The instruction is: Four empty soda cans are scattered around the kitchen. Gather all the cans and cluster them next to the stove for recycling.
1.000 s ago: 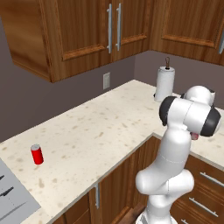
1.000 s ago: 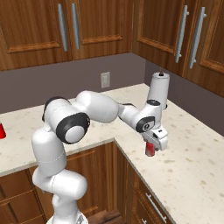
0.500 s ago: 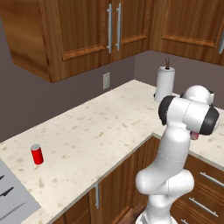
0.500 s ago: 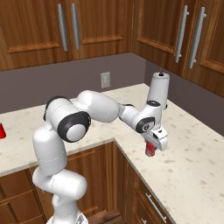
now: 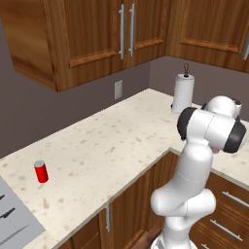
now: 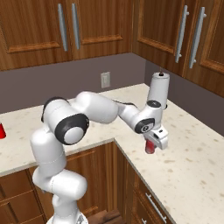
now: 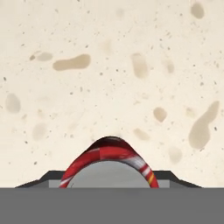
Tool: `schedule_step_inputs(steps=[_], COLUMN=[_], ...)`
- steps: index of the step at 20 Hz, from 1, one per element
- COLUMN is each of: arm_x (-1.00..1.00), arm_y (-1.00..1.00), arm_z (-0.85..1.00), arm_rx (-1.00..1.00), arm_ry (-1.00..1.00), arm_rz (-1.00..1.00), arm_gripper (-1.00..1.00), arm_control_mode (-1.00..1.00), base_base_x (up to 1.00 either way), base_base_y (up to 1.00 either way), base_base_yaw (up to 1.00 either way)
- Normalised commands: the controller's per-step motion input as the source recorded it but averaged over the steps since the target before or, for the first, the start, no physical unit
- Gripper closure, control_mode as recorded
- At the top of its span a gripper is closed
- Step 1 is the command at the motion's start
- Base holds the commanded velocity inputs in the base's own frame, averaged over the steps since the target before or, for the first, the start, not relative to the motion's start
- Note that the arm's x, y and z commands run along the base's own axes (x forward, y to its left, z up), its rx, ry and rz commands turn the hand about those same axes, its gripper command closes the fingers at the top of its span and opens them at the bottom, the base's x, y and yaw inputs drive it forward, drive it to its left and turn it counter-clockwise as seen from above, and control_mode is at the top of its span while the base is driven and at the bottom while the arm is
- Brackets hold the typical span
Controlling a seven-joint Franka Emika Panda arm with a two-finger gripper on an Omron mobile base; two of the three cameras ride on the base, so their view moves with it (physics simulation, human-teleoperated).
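Note:
My gripper (image 6: pixel 152 143) is shut on a red soda can (image 6: pixel 150 147) on the right-hand run of the speckled counter (image 6: pixel 188 162), near its front edge. Whether the can rests on the counter or hangs just above it, I cannot tell. In the hand view the can's red rim and silvery top (image 7: pixel 109 168) sit between my dark fingertips (image 7: pixel 49 177). A second red soda can (image 5: pixel 41 171) stands upright on the left run of the counter, close to the stove (image 5: pixel 14 221), whose grey corner shows at the lower left. That can also appears at the left edge (image 6: pixel 1 131).
A paper towel roll (image 6: pixel 158 89) on its holder stands in the counter's back corner, just behind my gripper. Wooden wall cabinets (image 5: pixel 112 34) hang above. A wall outlet (image 6: pixel 105 79) sits on the grey backsplash. Drawers (image 6: pixel 148 203) lie below the counter.
My jaws have closed from wide open onto the red can. The arm and the can have stayed almost in place.

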Motion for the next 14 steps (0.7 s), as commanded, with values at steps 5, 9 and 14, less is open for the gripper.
schedule_step_inputs(steps=[5,9,14], arm_x=[-0.15,-0.02,0.00], arm_y=[0.34,0.50,0.54], arm_z=[0.27,0.22,0.24], arm_rx=[-0.05,-0.08,-0.08], arm_ry=[-0.11,0.00,0.00], arm_rz=[0.19,0.20,0.21], arm_gripper=[1.00,1.00,1.00], arm_control_mode=[-1.00,-1.00,-1.00], base_base_x=[0.00,0.00,0.00], base_base_y=[0.00,0.00,0.00], base_base_yaw=[0.00,0.00,0.00])
